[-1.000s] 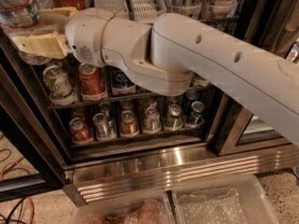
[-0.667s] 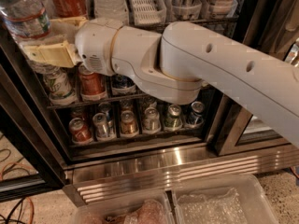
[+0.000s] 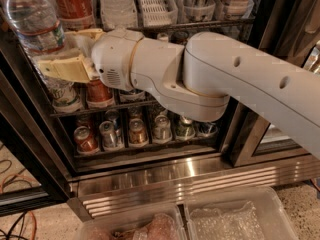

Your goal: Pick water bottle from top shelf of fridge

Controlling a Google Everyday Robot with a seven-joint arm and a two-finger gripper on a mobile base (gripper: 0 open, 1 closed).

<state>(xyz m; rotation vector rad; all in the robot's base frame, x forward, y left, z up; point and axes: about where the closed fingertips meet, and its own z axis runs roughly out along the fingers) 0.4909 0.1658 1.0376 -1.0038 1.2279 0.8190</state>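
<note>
While reaching toward the fridge's (image 3: 175, 180) upper left, the pincer (image 3: 57, 51) is clamping the water bottle (image 3: 31, 19) near its base, cream fingers (image 3: 65, 68) pressing either side, at the top shelf's (image 3: 155, 4) left front edge.

Water bottle (image 3: 31, 19), clear, ribbed, red-banded label, slightly tilted, held in front of left end of top shelf (image 3: 200, 25), gripper (image 3: 56, 50) at its base.

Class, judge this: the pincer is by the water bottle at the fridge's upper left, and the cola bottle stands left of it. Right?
Not quite. The camera view shows the cola bottle right of the water bottle, not left. The pincer is indeed by it, at the upper left of the fridge.
</note>
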